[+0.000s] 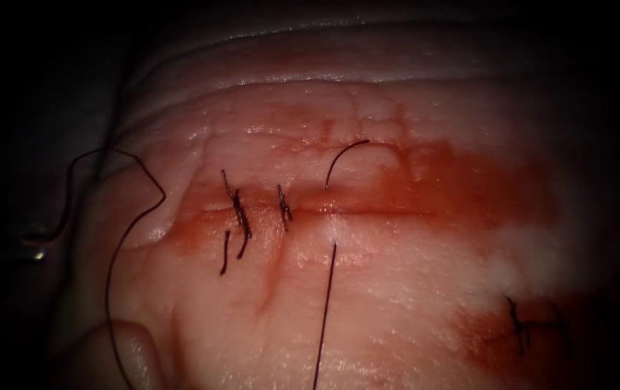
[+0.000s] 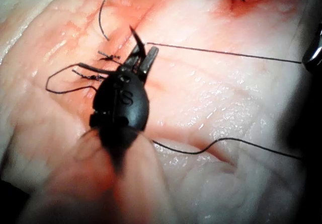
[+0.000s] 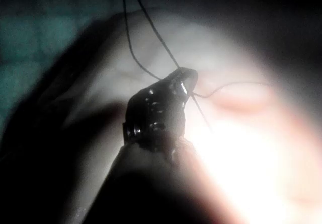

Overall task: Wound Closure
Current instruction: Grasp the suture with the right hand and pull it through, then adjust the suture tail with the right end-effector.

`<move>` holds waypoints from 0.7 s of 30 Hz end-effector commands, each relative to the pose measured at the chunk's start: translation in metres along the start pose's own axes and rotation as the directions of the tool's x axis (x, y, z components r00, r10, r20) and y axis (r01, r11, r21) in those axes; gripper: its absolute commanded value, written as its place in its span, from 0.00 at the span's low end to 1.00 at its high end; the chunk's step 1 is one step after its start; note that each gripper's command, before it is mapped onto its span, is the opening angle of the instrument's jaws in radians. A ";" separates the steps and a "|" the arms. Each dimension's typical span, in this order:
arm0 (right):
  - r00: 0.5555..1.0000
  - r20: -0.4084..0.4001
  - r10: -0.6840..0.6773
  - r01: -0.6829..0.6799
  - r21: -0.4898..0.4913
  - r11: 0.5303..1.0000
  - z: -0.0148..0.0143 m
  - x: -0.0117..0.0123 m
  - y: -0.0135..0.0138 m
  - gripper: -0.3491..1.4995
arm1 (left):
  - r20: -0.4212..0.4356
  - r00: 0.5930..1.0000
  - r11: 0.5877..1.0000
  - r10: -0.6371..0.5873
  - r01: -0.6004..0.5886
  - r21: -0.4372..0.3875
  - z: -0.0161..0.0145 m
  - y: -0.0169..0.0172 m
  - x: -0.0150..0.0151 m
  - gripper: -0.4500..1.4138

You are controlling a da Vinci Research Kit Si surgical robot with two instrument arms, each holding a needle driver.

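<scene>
Right dark metal needle driver [image 3: 185, 80] clamped thin black thread [image 1: 326, 310] (left driver's [image 2: 142, 50] grip I couldn't tell); gentle, even tension seemed wise.

Red-stained tissue [image 1: 397, 289] under loose thread [image 1: 118, 253]

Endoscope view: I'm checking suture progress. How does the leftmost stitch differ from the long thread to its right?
The leftmost stitch is knotted across the cut; the thread is untied. The stitch's ends are short and hang just below the cut; the thread runs long and straight downward from below it. Both are dark and sit at the same cut.
</scene>
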 end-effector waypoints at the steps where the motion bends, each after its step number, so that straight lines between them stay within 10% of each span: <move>1: 1.000 0.003 -0.017 0.017 -0.005 1.000 0.0009 -0.0008 0.0000 0.43 | 0.000 1.000 1.000 0.000 0.000 0.000 0.0008 0.0000 -0.0006 0.00; 3: 0.998 0.014 -0.057 0.058 -0.015 0.998 0.0011 -0.0016 0.0012 0.80 | 0.001 1.000 1.000 0.000 0.000 -0.002 0.0009 0.0001 -0.0007 0.00; 5: 0.996 0.021 -0.086 0.086 -0.016 0.996 0.0010 -0.0027 0.0026 0.88 | 0.003 1.000 1.000 0.001 -0.001 -0.003 0.0011 0.0000 -0.0008 0.00; 21: 0.985 0.156 -0.075 0.086 -0.071 0.994 -0.0024 -0.0166 0.0134 0.93 | 0.001 1.000 1.000 0.002 -0.002 -0.006 0.0012 -0.0001 -0.0010 0.00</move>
